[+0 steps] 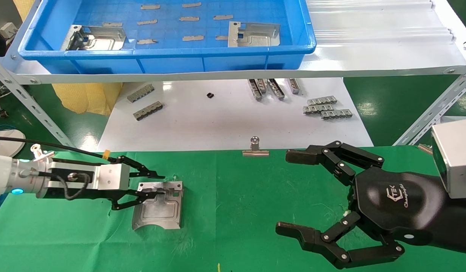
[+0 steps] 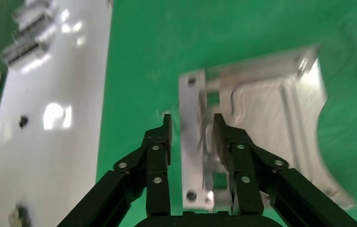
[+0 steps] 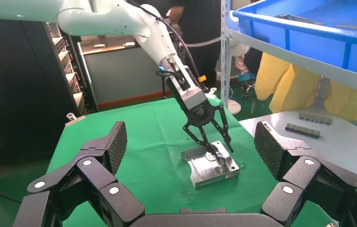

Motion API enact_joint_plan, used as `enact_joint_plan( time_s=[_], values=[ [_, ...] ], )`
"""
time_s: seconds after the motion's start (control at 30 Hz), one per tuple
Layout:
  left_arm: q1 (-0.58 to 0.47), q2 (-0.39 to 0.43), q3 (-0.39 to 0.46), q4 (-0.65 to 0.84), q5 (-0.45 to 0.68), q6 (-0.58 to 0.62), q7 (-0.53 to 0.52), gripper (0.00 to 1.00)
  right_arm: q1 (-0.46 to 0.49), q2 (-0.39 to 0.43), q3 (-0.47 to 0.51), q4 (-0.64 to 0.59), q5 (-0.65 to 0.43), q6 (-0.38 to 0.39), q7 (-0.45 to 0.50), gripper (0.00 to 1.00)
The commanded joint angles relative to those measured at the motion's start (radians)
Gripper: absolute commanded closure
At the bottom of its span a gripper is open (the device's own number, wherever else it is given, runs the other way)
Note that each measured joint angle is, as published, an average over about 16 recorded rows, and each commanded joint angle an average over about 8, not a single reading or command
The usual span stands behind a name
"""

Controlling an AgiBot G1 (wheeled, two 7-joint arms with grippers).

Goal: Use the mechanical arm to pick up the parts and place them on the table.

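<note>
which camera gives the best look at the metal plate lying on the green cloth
The left wrist view: the plate fills it, with the left pincer astride its edge. The head view shows the plate whole but smaller; the right wrist view shows it far off.

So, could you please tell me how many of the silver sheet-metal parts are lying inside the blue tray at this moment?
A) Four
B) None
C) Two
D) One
C: the head view shows one part at the left end of the blue tray and another part toward its right end, while a third part lies on the green table at the left end effector.
</note>
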Motion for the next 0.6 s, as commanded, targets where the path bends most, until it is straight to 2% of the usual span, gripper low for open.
enact_joint_plan(
  time_s=[0.03,0.23,0.4,0.6],
  values=[
    [-0.003,-0.002,-0.004,0.009,-0.007,0.028,0.011,0.0,0.0,0.0,0.0,0.0,0.0,0.0,0.0,0.0],
    [0.034,-0.023,-0.041,0.046,-0.072,0.115,-0.055,0.0,0.0,0.0,0.0,0.0,0.0,0.0,0.0,0.0],
    [0.076,-0.037,-0.072,0.063,-0.125,0.131,-0.125,0.0,0.0,0.0,0.0,0.0,0.0,0.0,0.0,0.0],
    [0.091,-0.042,-0.081,0.067,-0.142,0.136,-0.139,0.0,0.0,0.0,0.0,0.0,0.0,0.0,0.0,0.0]
  ],
)
